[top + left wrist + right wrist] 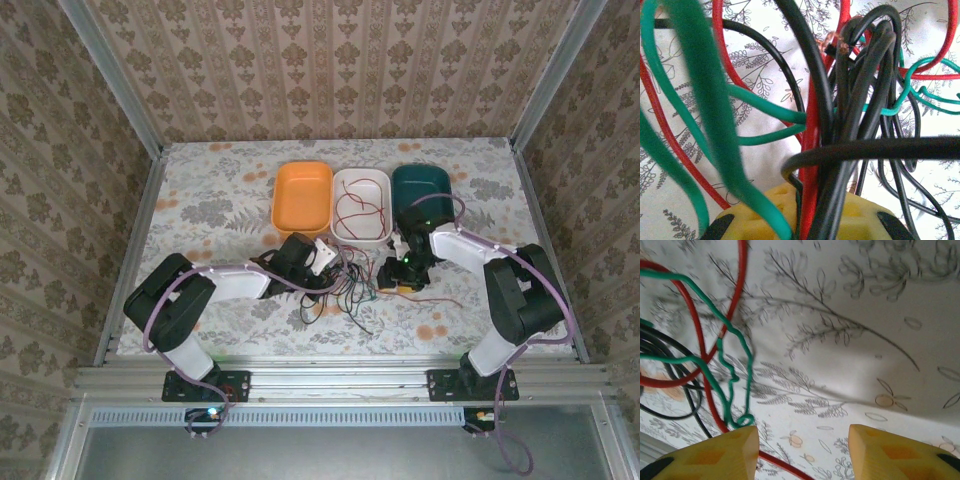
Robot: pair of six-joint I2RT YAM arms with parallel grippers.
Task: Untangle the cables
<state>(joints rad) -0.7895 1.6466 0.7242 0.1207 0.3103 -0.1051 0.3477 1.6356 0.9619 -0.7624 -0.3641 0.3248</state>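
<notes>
Centrally, cables (345,293) on floral tablecloth (200,200); patterned walls (330,70).

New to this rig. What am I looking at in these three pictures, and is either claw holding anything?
Two robot arms are bolted at the near edge of a table, and each ends in a two-finger gripper. The wide picture comes from a fixed camera above and behind them. The other two come from cameras on the wrists, looking out past the yellow fingers.

On the table lies a tangle of thin red, black and green cables. Behind it stand an orange tray, a white tray with a red cable in it, and a dark green tray.

The left gripper is shut on a bundle of the cables. The right gripper is open and holds nothing.
</notes>
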